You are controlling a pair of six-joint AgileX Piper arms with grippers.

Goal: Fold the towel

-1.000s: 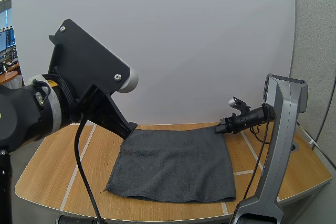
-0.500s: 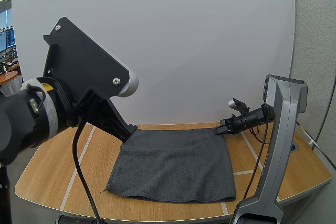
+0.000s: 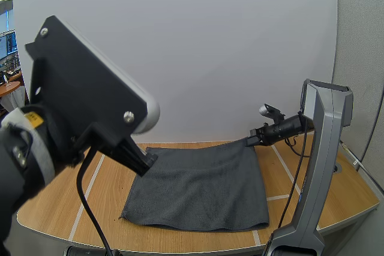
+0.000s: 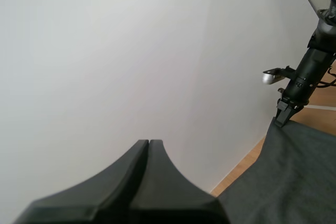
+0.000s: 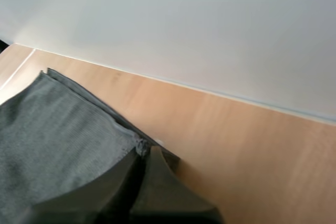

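Now right gripper (image 3: 251, 142) on towel (image 3: 198, 187) corner

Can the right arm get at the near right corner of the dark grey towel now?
Probably not yet. The right gripper is shut on the far right corner of the dark grey towel. Nothing lies between it and the near corner, but it would have to let go first.

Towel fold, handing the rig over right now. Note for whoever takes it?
Left tool: shut on nothing, by the look of it.
Right tool: shut on the far right corner, just off the table.
Done: far right corner gripped; the rest lies flat.
To do: bring the far edge over to the near edge, release.
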